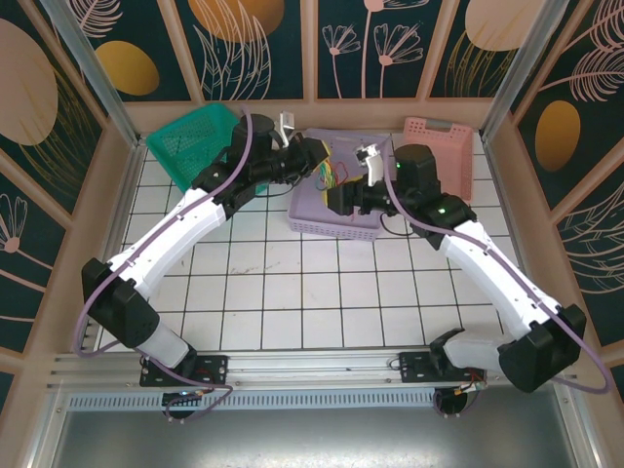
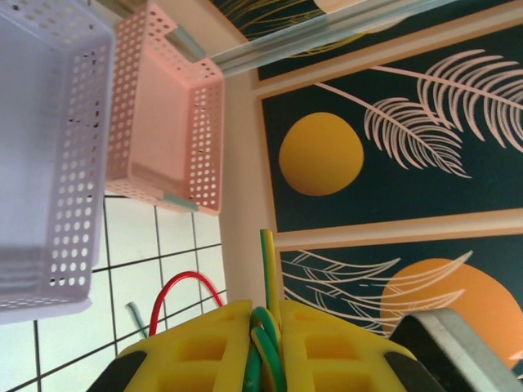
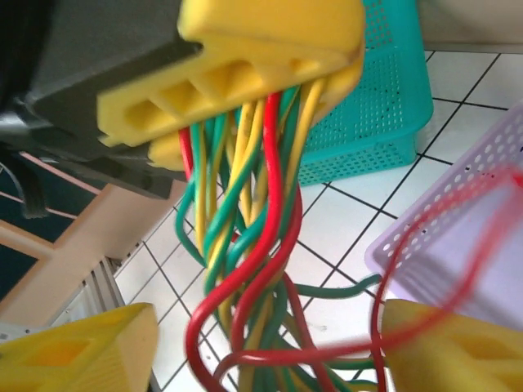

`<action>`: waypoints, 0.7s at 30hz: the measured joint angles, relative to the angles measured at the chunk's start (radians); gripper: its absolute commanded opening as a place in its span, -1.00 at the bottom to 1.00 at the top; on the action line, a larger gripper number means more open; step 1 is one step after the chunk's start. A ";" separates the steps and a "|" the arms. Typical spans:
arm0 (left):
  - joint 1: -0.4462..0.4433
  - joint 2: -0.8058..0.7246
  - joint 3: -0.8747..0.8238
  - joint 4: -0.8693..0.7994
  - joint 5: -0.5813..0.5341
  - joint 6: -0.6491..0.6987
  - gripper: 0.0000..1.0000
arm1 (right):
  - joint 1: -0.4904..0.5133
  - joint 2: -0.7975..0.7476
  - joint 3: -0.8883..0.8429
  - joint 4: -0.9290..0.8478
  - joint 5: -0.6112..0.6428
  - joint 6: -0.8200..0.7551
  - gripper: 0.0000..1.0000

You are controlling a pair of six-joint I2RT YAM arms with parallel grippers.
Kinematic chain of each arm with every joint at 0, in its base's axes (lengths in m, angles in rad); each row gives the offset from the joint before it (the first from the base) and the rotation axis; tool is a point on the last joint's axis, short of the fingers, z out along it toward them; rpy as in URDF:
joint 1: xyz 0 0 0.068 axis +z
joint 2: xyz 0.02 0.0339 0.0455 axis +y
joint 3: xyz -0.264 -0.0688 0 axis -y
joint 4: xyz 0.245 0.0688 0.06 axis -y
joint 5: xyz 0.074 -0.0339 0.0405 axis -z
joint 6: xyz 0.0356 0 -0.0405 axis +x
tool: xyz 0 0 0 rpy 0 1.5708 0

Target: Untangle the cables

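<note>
Left gripper (image 2: 263, 331) clamps the cables (image 3: 253, 237), a red, green and yellow bundle hanging at upper centre of the top view over the purple basket (image 1: 327, 226). Right gripper (image 3: 265, 347) stands wide apart, one finger on either side of the strands. Teal basket (image 1: 185, 146) sits upper left, pink basket (image 1: 444, 146) upper right.

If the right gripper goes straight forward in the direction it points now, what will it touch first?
Most likely the cables: the red, green and yellow bundle hanging from the shut left gripper lies ahead of the open right gripper. A blurred red strand seems nearest, though depth is unclear.
</note>
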 measured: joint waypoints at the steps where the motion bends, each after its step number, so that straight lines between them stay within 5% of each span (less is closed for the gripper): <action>1: 0.000 0.000 -0.001 0.007 0.002 0.002 -1.00 | -0.003 0.002 0.016 -0.008 0.004 0.000 0.57; 9: 0.001 -0.002 -0.012 0.018 0.003 0.010 -1.00 | -0.034 0.092 0.132 -0.110 -0.027 0.003 0.42; 14: 0.001 0.005 -0.010 0.002 0.005 0.022 -1.00 | -0.033 0.132 0.133 -0.156 -0.009 -0.005 0.58; 21: 0.001 0.055 0.050 -0.053 0.026 0.044 -1.00 | 0.084 0.098 0.143 -0.176 0.241 -0.118 0.78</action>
